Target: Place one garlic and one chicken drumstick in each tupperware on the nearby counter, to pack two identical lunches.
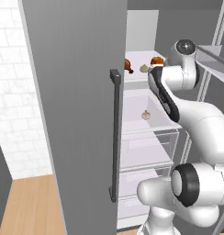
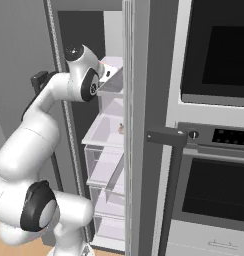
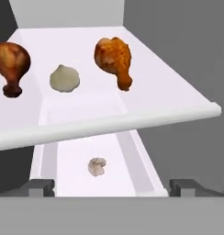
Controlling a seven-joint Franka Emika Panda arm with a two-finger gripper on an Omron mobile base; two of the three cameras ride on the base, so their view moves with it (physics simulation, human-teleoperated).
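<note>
Jaws spread wide and empty at frame bottom, facing fridge shelf (image 3: 178, 98) with chicken drumstick (image 3: 114, 58) upper centre, second drumstick (image 3: 11, 64) upper left, garlic (image 3: 64, 78) between, another garlic (image 3: 97, 166) lower centre; recommended: straddle one item squarely, clear of shelf lip.

This is a home kitchen: an open fridge (image 1: 146, 119) with white shelves holding drumsticks (image 3: 114, 58) and garlic (image 3: 64, 78), a built-in oven (image 2: 214, 165) beside it, white wall tiles (image 1: 13, 92) and a wooden floor (image 1: 29, 206).

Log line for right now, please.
gripper: open, empty | fridge shelf: two drumsticks, garlic | lower shelf: garlic
</note>
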